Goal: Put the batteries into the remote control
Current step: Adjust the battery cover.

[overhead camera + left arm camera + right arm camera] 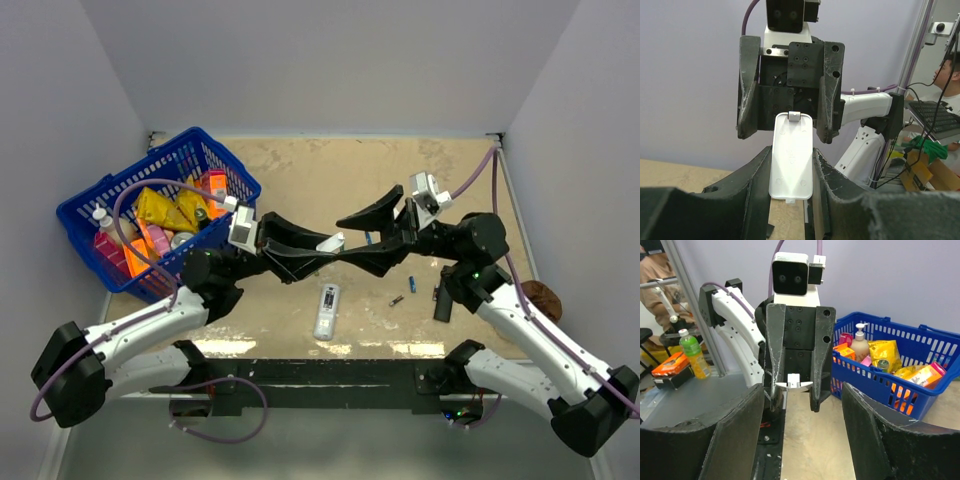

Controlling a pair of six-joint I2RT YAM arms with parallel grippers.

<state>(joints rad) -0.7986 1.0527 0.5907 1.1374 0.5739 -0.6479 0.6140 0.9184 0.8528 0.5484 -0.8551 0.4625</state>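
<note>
Off to the left of the remote control [326,311], a blue basket [125,170] of bottles and packets stood at the edge of the worktop [300,170], taking no part in the job.

Above the remote and just to its far side, the left gripper [795,390] was closed narrowly on a white battery cover [791,150]. It pinched the cover by its long edges, with the latch tab pointing towards the other arm. The remote itself lay flat on the worktop between the two arm bases, with nothing touching it.

The right gripper [368,240] hung above and slightly right of the remote, nose to nose with the left one. Its fingers were spread well apart and held nothing. The cover's tab end reached towards the gap between them, but I could not tell whether it was inside that gap.

To the right of the remote, two small batteries [411,283] lay loose on the worktop. Beyond them was a dark oblong thing [441,300], possibly another remote.

To my eye the cover was off and being dealt with, most likely passed across or lined up, and no battery had been picked up yet. If it was a hand-over, the right fingers would need to close squarely on the tab end before the left let go. A thin, slick cover like that could twist or drop. After that, the cover wanted setting down clear of the remote and a battery needed fetching.
</note>
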